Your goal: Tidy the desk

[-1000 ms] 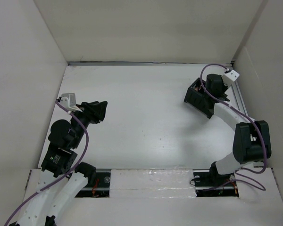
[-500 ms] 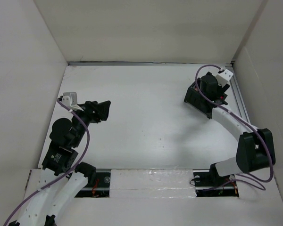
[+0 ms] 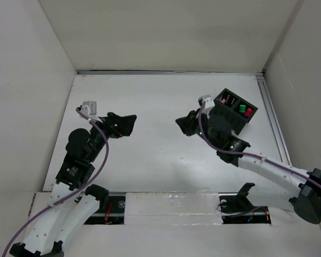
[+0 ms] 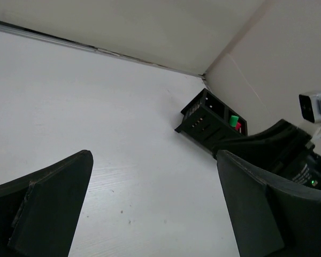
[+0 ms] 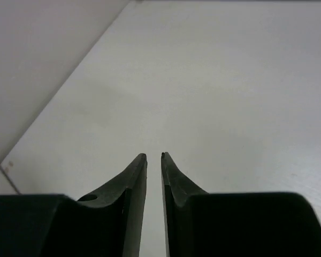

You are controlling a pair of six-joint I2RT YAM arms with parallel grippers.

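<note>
The desk [image 3: 160, 96] is a white tabletop between white walls. My left gripper [image 3: 130, 124] hovers over its left side, jaws spread wide with nothing between them; in the left wrist view [image 4: 154, 160] only bare desk lies between the fingers. My right gripper [image 3: 180, 123] reaches leftward over the middle of the desk, facing the left one. In the right wrist view [image 5: 153, 155] its fingers stand almost together, a thin gap showing and nothing in it.
A small black two-compartment box [image 3: 235, 110] sits at the back right, just behind my right wrist, holding a green piece [image 3: 242, 107] and a red piece [image 3: 249, 112]. The left wrist view shows the box [image 4: 203, 123] too. A metal rail [image 3: 272, 118] runs along the right edge.
My right arm has swung from the box toward the desk's middle, its jaws closing then just starting to open. The left gripper has opened wide and edged to the right.
</note>
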